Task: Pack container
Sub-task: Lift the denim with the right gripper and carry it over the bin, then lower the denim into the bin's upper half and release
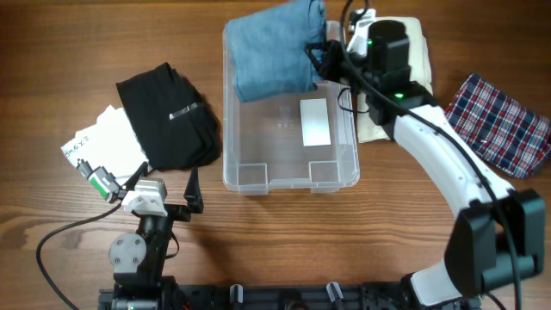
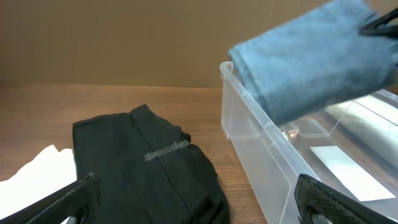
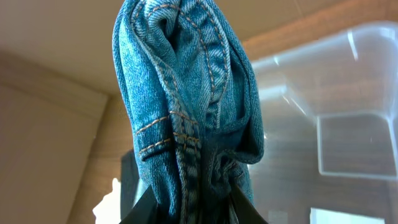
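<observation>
The clear plastic container (image 1: 344,168) stands at the table's middle, a white label (image 1: 315,121) on its bottom. My right gripper (image 1: 325,53) is shut on folded blue jeans (image 1: 274,47) and holds them over the container's far end; the jeans fill the right wrist view (image 3: 186,99). The left wrist view shows the jeans (image 2: 311,59) above the container's rim (image 2: 255,134). My left gripper (image 1: 191,200) is open and empty near the front edge, facing a black garment (image 1: 168,116), which also shows in the left wrist view (image 2: 149,162).
A white folded cloth (image 1: 99,142) lies left of the black garment. A cream cloth (image 1: 422,52) lies under the right arm, right of the container. A plaid red-and-blue cloth (image 1: 504,116) lies at far right.
</observation>
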`<action>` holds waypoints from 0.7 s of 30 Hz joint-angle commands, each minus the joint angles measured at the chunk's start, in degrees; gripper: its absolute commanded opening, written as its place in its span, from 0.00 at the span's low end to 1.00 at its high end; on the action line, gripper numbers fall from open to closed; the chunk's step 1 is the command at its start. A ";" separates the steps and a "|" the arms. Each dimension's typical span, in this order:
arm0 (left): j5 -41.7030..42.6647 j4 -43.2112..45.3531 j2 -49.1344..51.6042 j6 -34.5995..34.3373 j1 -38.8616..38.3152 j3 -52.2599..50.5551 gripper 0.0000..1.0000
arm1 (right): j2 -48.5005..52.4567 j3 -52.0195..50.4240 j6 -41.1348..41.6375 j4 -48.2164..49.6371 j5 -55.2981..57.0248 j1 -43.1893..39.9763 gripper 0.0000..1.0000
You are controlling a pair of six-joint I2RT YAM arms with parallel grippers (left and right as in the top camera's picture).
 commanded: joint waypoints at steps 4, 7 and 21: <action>0.68 0.00 -0.13 0.48 0.37 -0.33 1.00 | 2.38 1.57 4.44 1.51 1.18 0.35 0.04; 0.68 0.00 -0.13 0.46 0.35 -0.33 1.00 | 4.17 1.57 4.26 1.31 1.20 0.46 0.04; 0.70 0.00 -0.13 0.48 0.37 -0.33 1.00 | 6.73 1.57 -0.46 0.98 1.38 1.64 0.52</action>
